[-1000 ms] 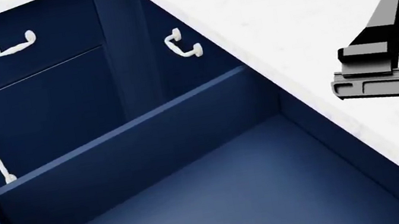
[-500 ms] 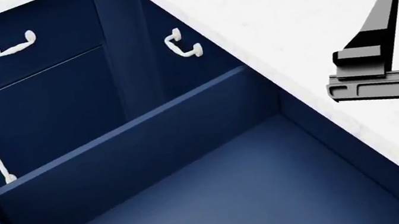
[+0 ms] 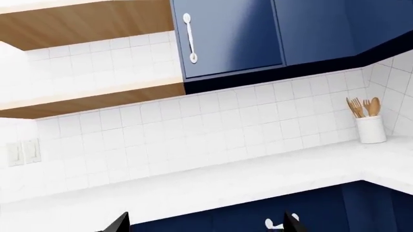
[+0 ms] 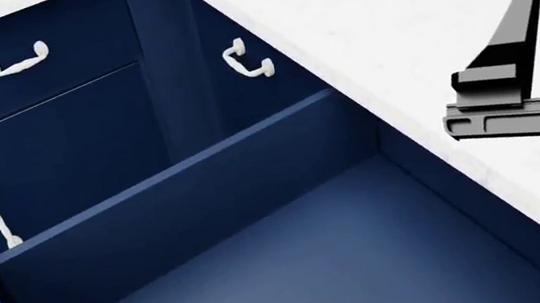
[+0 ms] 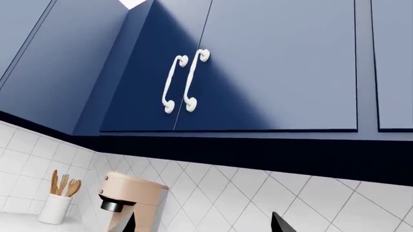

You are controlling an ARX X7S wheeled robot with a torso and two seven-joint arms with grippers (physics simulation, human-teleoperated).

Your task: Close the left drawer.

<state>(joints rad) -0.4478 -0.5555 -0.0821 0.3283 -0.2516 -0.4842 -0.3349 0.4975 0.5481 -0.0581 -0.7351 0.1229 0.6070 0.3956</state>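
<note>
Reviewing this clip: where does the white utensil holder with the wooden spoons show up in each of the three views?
Head view: not in it; only the open left drawer and the right gripper over the countertop.
Left wrist view: the utensil holder stands on the countertop at the tiled corner, far right.
Right wrist view: the utensil holder is at lower left, beside a beige stand mixer.
Shared landmark: the white tile backsplash.

Right gripper (image 5: 201, 223) raised at head view's right edge, one black finger pointing up, fingers (image 5: 126, 224) spread and holding nothing; left gripper (image 3: 203, 223) likewise spread wide and holding nothing, only fingertips visible in its wrist view.
</note>
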